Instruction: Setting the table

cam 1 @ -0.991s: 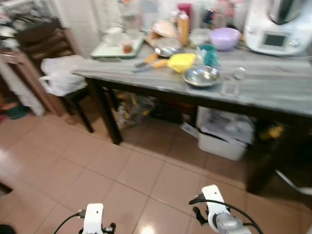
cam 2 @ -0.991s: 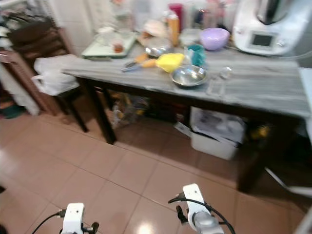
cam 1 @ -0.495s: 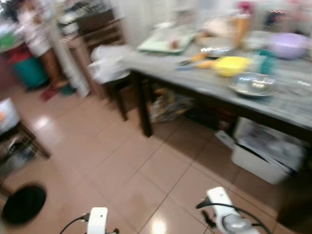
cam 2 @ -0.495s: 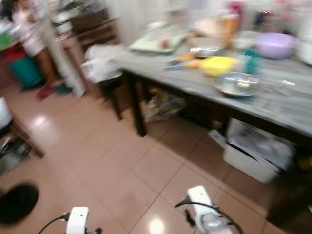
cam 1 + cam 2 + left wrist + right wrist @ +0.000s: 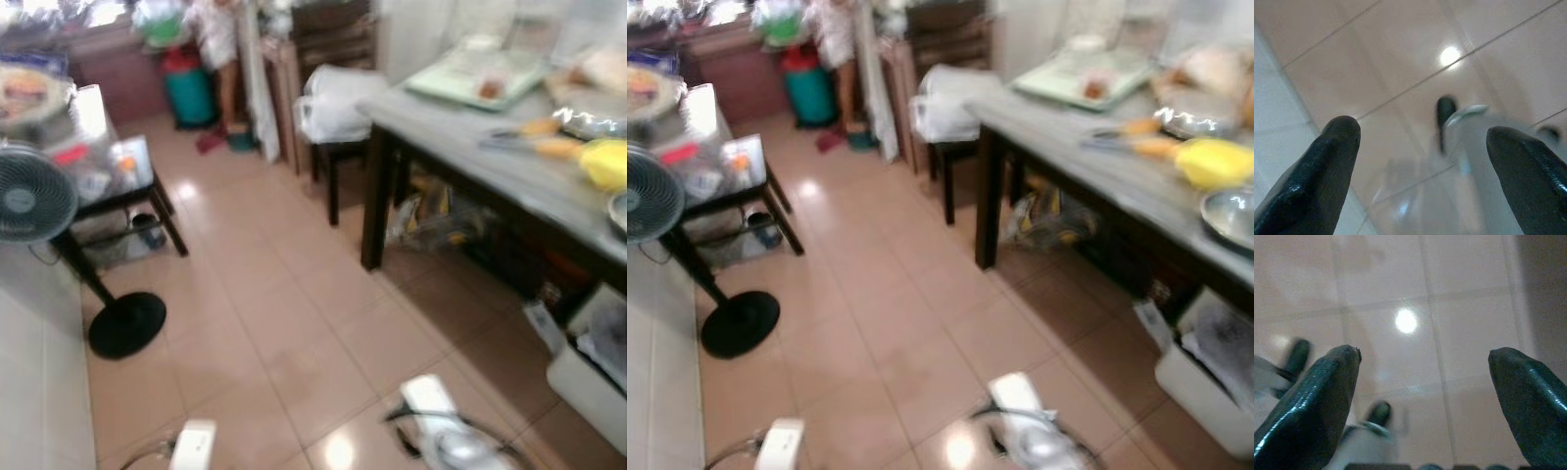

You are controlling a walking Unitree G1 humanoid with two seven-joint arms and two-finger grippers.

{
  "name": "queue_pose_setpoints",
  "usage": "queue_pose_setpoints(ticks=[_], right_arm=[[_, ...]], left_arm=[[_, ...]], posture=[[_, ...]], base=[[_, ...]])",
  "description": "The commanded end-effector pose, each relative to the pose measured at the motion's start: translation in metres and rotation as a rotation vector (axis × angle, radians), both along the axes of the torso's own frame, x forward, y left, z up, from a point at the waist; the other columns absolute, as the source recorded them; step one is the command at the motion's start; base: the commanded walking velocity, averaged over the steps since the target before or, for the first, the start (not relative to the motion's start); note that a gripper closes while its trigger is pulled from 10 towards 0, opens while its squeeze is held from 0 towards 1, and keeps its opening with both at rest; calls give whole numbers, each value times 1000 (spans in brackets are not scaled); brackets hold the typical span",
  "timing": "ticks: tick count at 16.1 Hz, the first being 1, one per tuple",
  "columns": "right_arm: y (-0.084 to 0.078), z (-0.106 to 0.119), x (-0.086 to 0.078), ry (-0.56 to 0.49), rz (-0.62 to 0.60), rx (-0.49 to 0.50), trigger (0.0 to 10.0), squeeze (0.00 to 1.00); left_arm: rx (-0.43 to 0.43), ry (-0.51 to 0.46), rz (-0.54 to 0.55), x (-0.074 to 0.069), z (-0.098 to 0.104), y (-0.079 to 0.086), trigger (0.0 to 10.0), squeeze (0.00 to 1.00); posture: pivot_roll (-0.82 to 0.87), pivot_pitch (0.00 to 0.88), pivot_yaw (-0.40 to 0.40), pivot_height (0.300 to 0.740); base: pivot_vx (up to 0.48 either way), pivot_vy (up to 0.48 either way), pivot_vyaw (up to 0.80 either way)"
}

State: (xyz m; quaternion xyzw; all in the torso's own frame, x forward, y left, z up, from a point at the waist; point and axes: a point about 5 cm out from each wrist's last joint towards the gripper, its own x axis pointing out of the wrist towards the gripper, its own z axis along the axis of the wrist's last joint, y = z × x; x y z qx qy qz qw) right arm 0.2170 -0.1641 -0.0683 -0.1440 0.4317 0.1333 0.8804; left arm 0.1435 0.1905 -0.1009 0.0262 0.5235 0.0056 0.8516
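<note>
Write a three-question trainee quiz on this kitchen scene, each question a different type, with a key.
1. True or false: the left gripper has its jaws shut on a spoon.
2. What stands on the floor at the robot's left? A) standing fan B) ladder C) bicycle
3. Fill in: the yellow bowl sits on the grey ____.

Key: 1 false, both the left and the right gripper hang open over the tiles; 2 A; 3 table.

Grey marble-look worktop [image 5: 460, 127] on dark legs, at right of scene, blurred. Pale green tray [image 5: 477, 76] at far end, holding small items too smeared to identify. Orange-handled utensils [image 5: 537, 137] lying flat near middle. Yellow bowl-like item [image 5: 1215, 162] just beside them. Steel bowl [image 5: 1229, 215] upright near front edge, cut off by frame. Foil-like shiny dish [image 5: 1195, 122] behind yellow item.
</note>
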Motion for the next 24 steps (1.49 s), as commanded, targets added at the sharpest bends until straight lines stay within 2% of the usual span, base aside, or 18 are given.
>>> queue_pose_setpoints(ticks=[1, 9, 14, 17, 20, 24], right_arm=[[-5, -3, -5, 20, 0, -17, 10000, 0], [-7, -8, -16, 51, 31, -41, 10000, 0], [-7, -9, -18, 67, 81, -65, 10000, 0], [-7, -9, -18, 74, 119, -75, 10000, 0], [2, -8, -14, 64, 167, -63, 10000, 0], [6, -7, -13, 60, 164, -37, 10000, 0]], left_arm=[[-4, -20, -10, 7, 2, -1, 10000, 0], [4, -11, 1, 4, 1, 0, 10000, 0], [2, -9, 25, 2, 1, -2, 10000, 0], [-3, -11, 76, -1, 0, 0, 10000, 0], [-13, -5, 153, -10, -3, 6, 10000, 0], [-19, -6, 166, -15, -4, 9, 10000, 0]], posture=[[-145, 0, 88, 740], [-132, 0, 77, 740], [-95, 0, 37, 740], [-47, 0, 4, 740], [-20, 0, -13, 740], [26, 0, -24, 740]], base=[[0, 0, 800], [0, 0, 800], [0, 0, 800], [0, 0, 800], [0, 0, 800], [0, 0, 116]])
